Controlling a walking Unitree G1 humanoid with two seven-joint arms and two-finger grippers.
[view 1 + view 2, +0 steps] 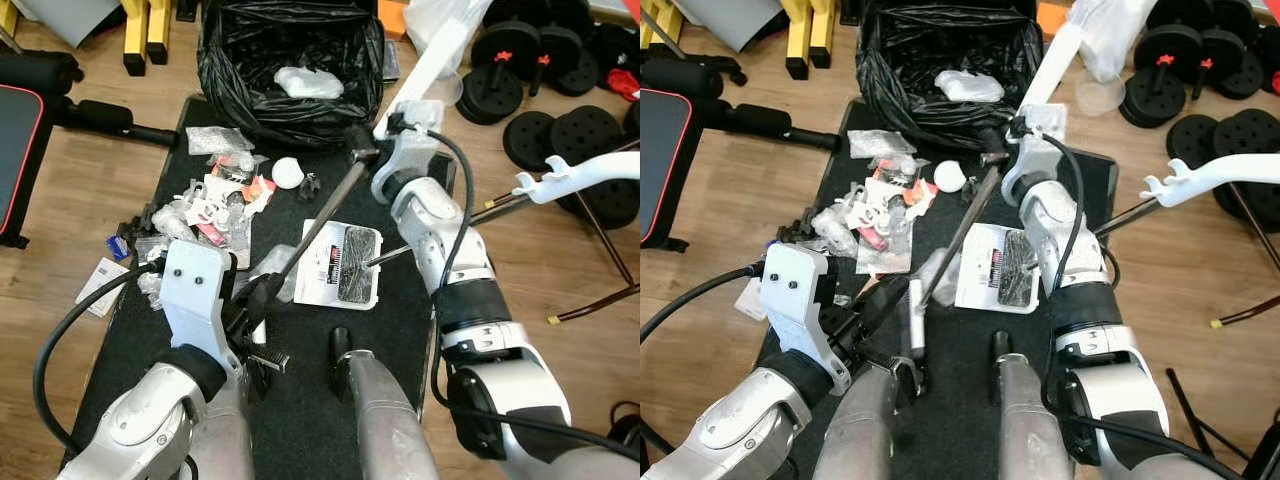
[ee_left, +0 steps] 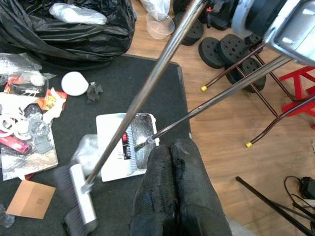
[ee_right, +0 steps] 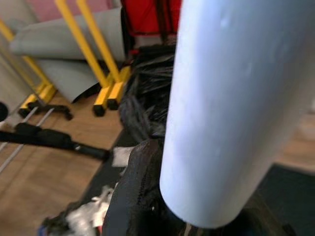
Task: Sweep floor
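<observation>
The left gripper (image 2: 174, 196) has its black fingers pressed together low in the frame, just beside the thin metal broom handle (image 1: 320, 232) that slants up through the centre. The broom head (image 2: 81, 206) rests on the black mat (image 1: 400, 300) at lower left. The right gripper (image 3: 147, 196) clamps its fingers on a thick white pole (image 1: 430, 60) toward the upper right. A white tray (image 1: 345, 265) lies mid-frame on the mat. Scattered wrappers and scraps (image 1: 215, 200) sit left of centre, a white ball (image 1: 288, 172) near them. An open black rubbish bag (image 1: 290, 65) stands at top centre. Black weight plates (image 1: 560, 90) cluster at upper right on the wooden floor (image 1: 90, 180).
</observation>
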